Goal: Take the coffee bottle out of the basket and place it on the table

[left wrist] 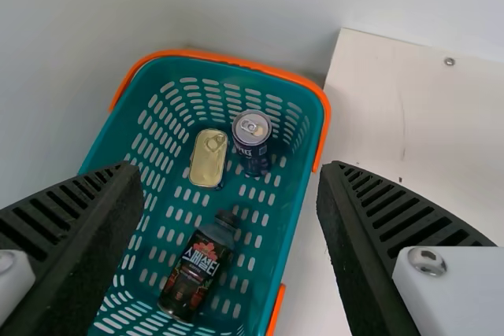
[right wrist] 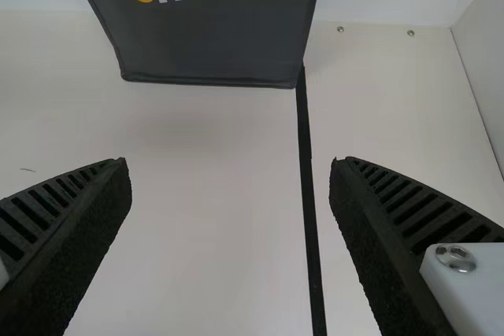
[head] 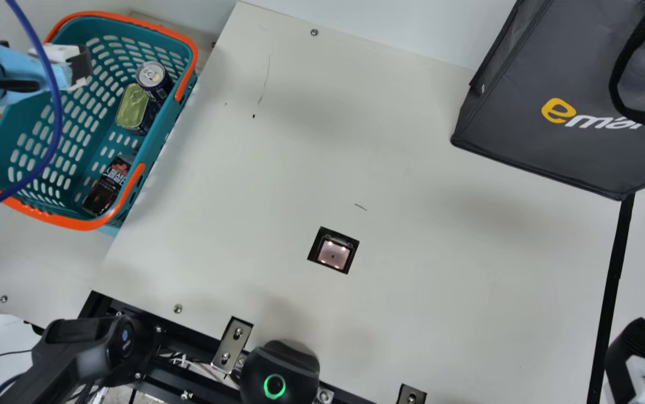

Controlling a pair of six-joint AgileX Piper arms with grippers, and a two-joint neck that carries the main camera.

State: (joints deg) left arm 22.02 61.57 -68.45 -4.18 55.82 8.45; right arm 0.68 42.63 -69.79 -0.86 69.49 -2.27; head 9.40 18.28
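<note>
My left gripper [head: 79, 64] is over the teal basket [head: 156, 151] in the main view. Seen from its own wrist, the left gripper [left wrist: 230, 177] is open above the basket [left wrist: 300, 194], nothing between its fingers. The dark coffee bottle [left wrist: 194, 271], with a grey cap, lies on the basket floor; the main view has the bottle [head: 108, 188] partly behind the basket's near side wall. My right gripper [head: 639, 353] is at the lower right, over the table [head: 412, 292]; in its wrist view the right gripper [right wrist: 228, 169] stands open and holds nothing.
A dark can [left wrist: 252, 143] and a flat gold tin [left wrist: 208, 158] share the basket with the bottle. A grey shopping bag [head: 524, 129] stands at the table's far right. Black tape [right wrist: 309, 218] runs along the right side, and a square scanner window [head: 333, 251] sits mid-table.
</note>
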